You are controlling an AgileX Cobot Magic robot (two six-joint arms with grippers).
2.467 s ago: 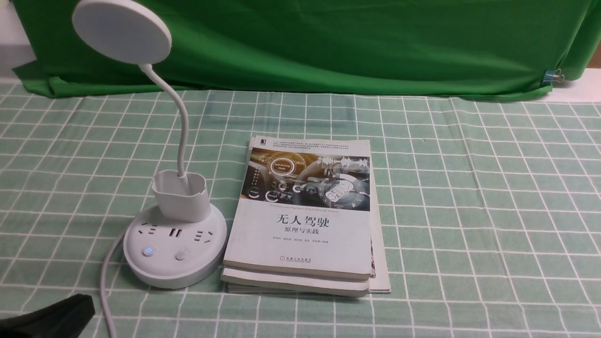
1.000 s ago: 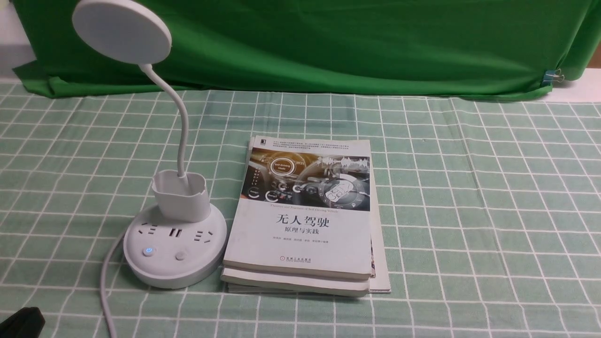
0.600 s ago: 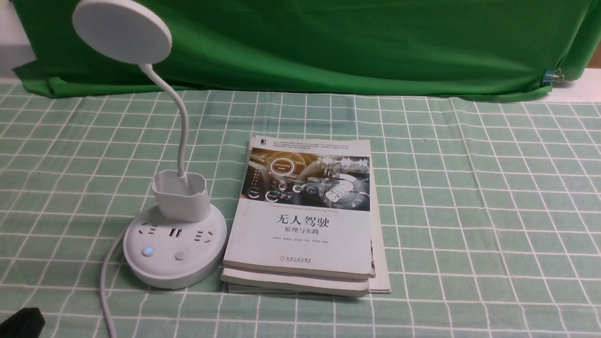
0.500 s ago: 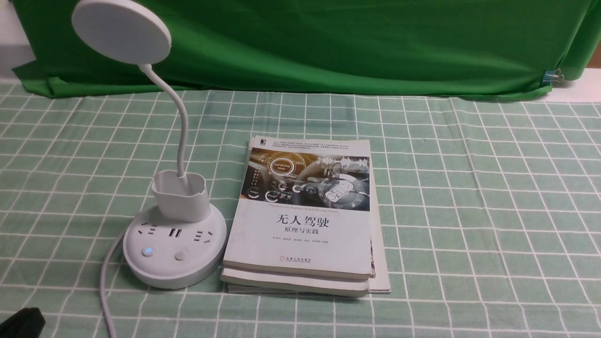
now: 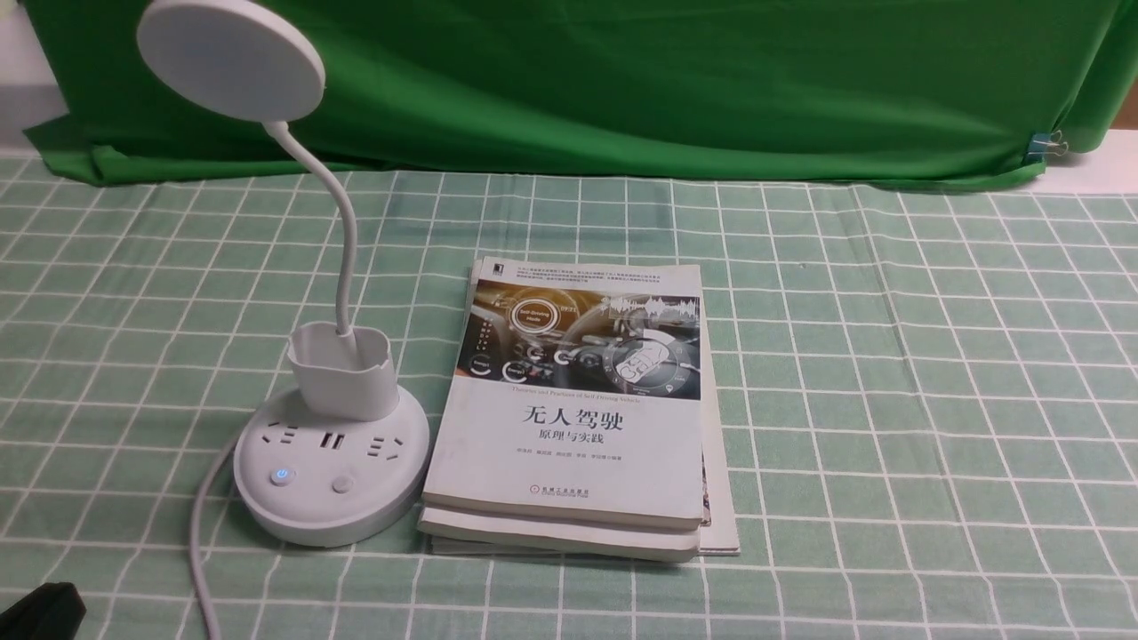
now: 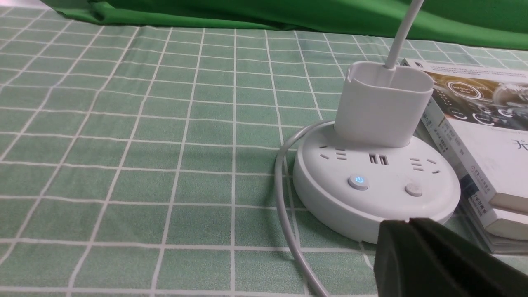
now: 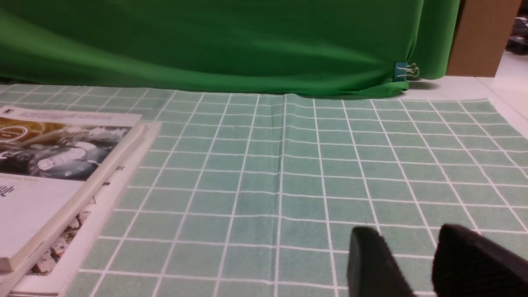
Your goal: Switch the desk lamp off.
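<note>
The white desk lamp stands at the table's left, its round base carrying sockets and two buttons. A blue light glows on the left button; the plain button sits beside it. A thin neck rises from the cup holder to the disc head. My left gripper is shut at the near left corner, apart from the lamp. In the left wrist view its tips sit just in front of the base, below the lit button. My right gripper is open over bare cloth.
A stack of books lies right beside the lamp base. The lamp's white cord runs from the base toward the near edge. A green backdrop hangs along the far side, with a clip at its right. A checked cloth covers the table.
Since 2.5 s ago my left gripper has drawn back toward the near left corner, showing less of itself. Over the last second nothing has moved.
</note>
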